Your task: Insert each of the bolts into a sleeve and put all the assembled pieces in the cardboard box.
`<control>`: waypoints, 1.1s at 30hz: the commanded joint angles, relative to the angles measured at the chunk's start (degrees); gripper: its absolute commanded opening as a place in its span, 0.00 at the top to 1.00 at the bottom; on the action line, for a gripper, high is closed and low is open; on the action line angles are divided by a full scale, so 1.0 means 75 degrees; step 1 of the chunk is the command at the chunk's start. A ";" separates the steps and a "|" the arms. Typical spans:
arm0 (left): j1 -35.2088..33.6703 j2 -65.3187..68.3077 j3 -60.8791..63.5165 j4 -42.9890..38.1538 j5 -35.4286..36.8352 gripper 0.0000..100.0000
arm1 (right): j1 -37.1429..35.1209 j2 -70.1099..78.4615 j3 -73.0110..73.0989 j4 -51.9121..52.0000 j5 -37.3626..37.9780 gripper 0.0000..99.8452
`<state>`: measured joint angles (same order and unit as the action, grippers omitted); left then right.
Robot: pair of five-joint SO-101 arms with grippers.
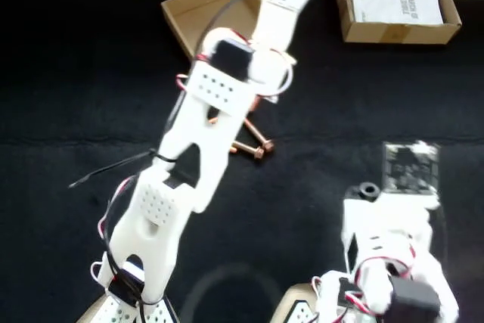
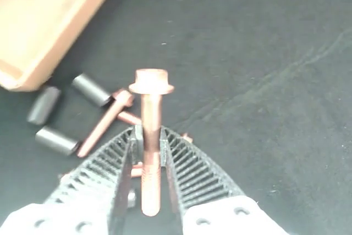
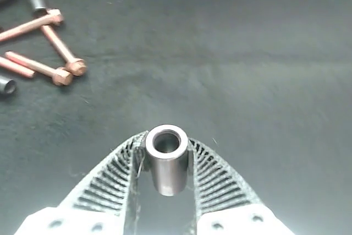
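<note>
**Bolt and sleeve being held for mating**

A copper bolt (image 2: 150, 111) is being clamped by its shank in the left gripper (image 2: 148, 136), head outward, above the loose bolts (image 2: 104, 122) and spare sleeves (image 2: 55, 140) beside the cardboard box (image 2: 49, 26). A dark sleeve (image 3: 166, 163) is being pinched in the right gripper (image 3: 166, 148), bore facing outward, well apart from that pile. The insertion step is judged to be yet to start. The threaded end is being pointed back toward the wrist, so it will likely need to be turned toward the bore and lined up with it.
</note>
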<state>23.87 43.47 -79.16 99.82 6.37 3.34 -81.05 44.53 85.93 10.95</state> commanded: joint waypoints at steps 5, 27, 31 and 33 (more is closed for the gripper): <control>-0.0803 -0.1495 -0.0287 0.0176 -0.0445 0.99 | -0.0697 0.0018 0.1729 -0.1811 0.0129 0.99; -0.1799 -1.1024 0.8785 -0.1125 -0.1793 0.99 | -0.3581 0.0006 0.2983 -0.4566 -0.3833 0.99; -0.1799 -1.2466 1.0895 -0.3012 -0.1793 0.99 | -0.4085 0.0006 0.2983 -0.4566 -0.3833 0.99; -0.1788 -1.3040 1.2126 -0.4044 -0.1782 0.99 | -0.4237 0.0006 0.2983 -0.4566 -0.3833 0.99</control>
<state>10.59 -48.04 0.40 80.75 -6.99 -26.55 -80.70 67.12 52.88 -17.27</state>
